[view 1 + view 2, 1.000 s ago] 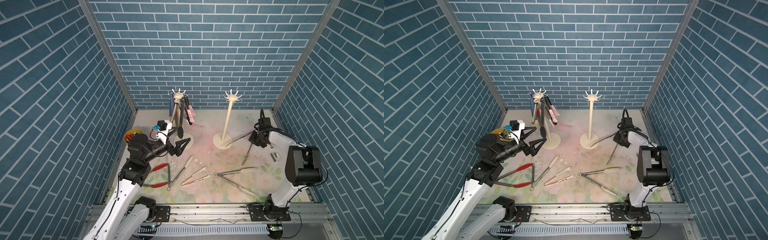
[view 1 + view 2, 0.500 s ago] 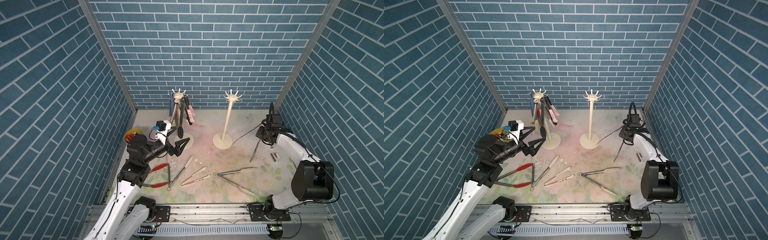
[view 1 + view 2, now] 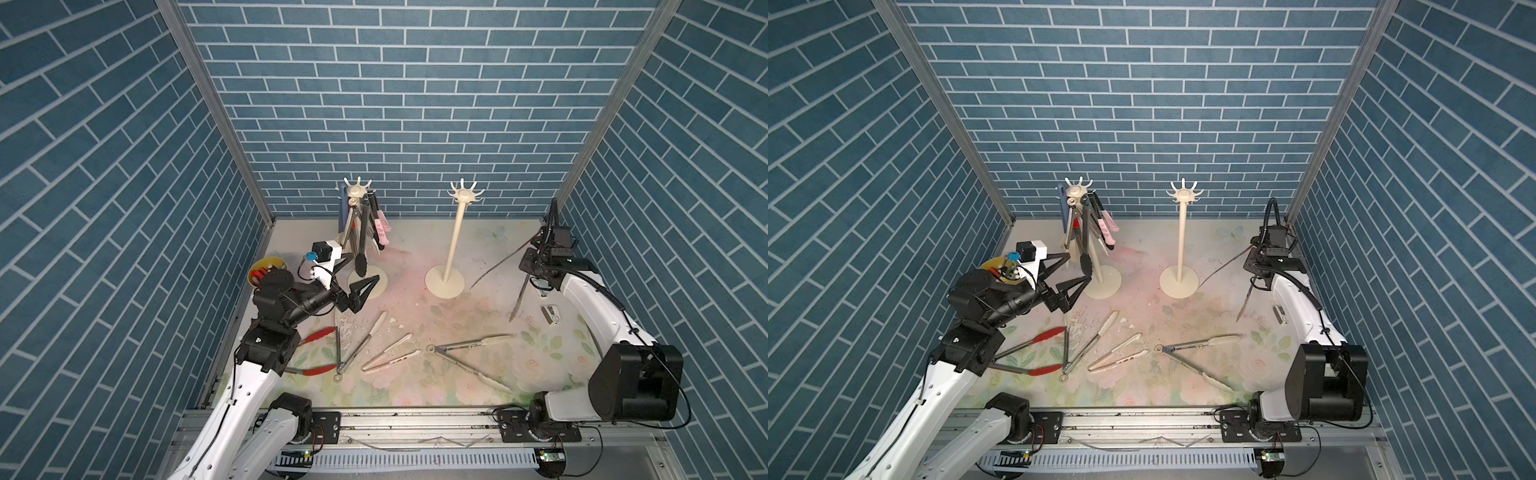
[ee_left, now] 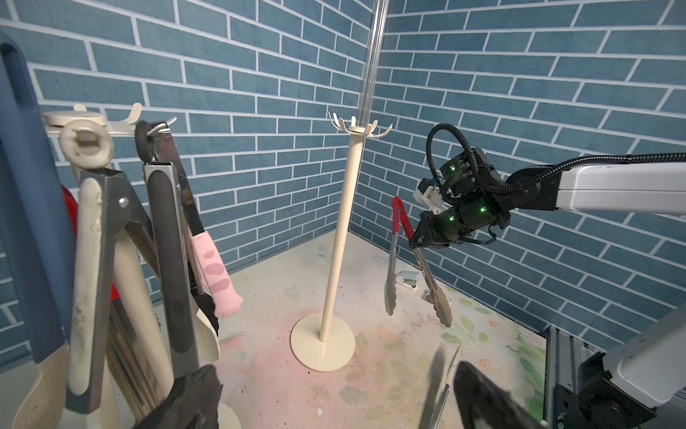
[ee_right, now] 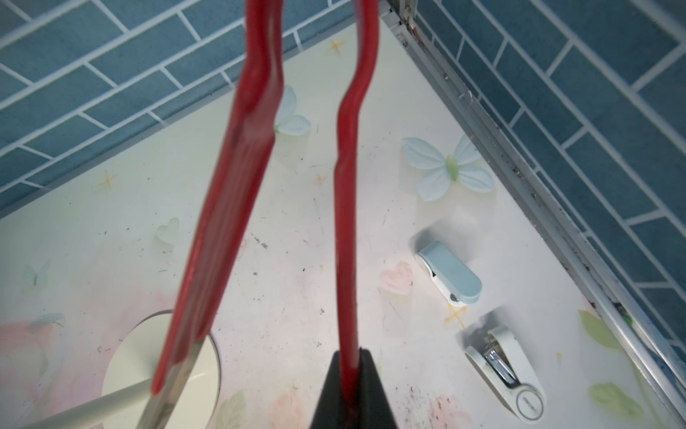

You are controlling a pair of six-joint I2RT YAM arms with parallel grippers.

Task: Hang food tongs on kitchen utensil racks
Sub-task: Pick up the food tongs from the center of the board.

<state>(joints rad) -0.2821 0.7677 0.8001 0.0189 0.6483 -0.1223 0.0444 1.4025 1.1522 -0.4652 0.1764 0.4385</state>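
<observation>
Two cream kitchen utensil racks stand at the back. The left rack (image 3: 376,286) (image 3: 1077,190) carries several hanging food tongs (image 4: 174,260), blue, pink, cream and black-tipped. The right rack (image 3: 455,237) (image 3: 1181,237) (image 4: 341,237) has bare hooks. My right gripper (image 3: 536,266) (image 5: 350,371) is shut on one arm of the red-handled steel tongs (image 5: 347,223) (image 4: 399,215), which hang above the mat right of that rack. My left gripper (image 3: 361,268) (image 4: 339,401) is open high in front of the left rack's hanging tongs, nothing between its fingers. More tongs (image 3: 365,340) lie on the mat in front.
Red-tipped tongs (image 3: 316,336) lie by my left arm, and steel tongs with cream tips (image 3: 469,345) lie at centre front. A yellow cup (image 3: 266,266) sits at the left wall. Two small staplers (image 5: 449,275) (image 5: 508,375) lie under my right arm, near the right wall.
My right gripper has carried the red-handled tongs to the right, toward the back right corner, with its arm swinging out. My left arm has hardly moved.
</observation>
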